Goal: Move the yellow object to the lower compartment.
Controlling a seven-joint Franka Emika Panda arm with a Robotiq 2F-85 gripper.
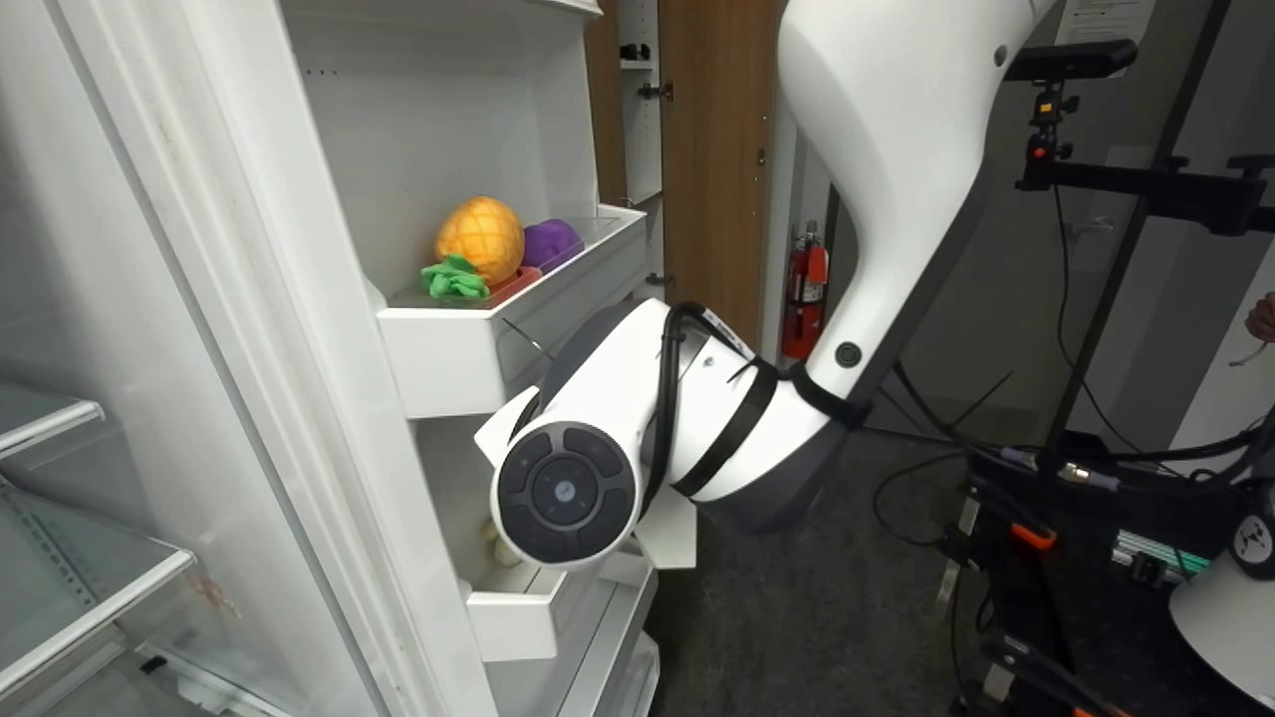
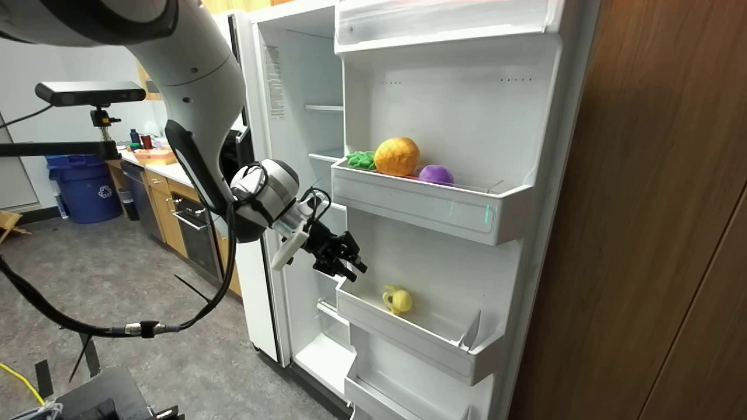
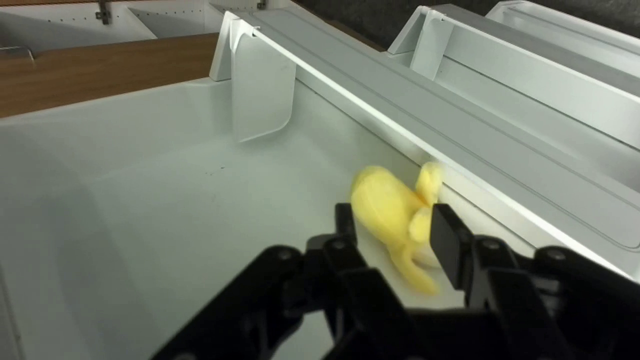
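Below the parted jaws, yellow object point(image 2: 400, 301)

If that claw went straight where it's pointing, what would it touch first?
Probably the yellow toy in the fridge-door bin: the wrist view shows it framed by the open gripper, though depth is unclear.

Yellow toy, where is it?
In an exterior view, the yellow toy is in the door bin one level below the pineapple, right of the open gripper.
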